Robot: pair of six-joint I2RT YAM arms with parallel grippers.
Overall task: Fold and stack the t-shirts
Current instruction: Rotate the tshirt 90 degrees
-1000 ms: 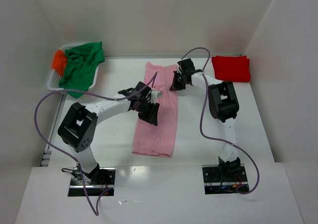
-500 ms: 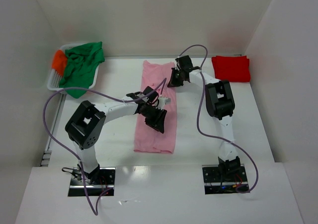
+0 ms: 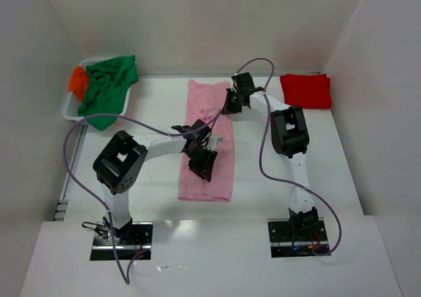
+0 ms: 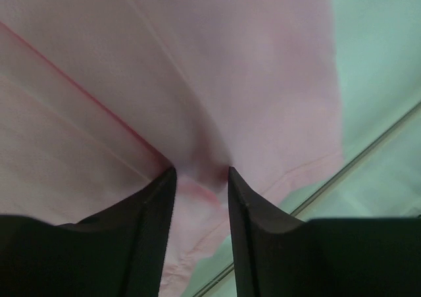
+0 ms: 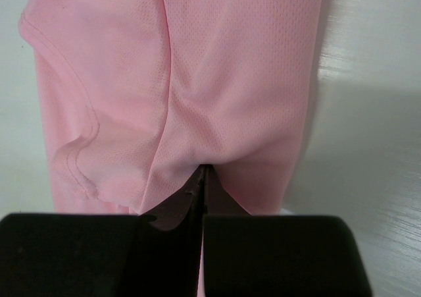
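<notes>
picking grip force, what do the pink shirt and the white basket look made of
Pink t-shirt: looks like a thin knit sports mesh, matte; the right wrist view shows a fine dotted weave, stitched hems and soft creases where the right hand pinches it.
White basket: probably rigid moulded plastic, judging by its slotted side, though it is too small to be sure.

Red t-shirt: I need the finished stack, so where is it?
In the top view, the red t-shirt lies folded at the table's far right corner, beyond the right gripper.
</notes>
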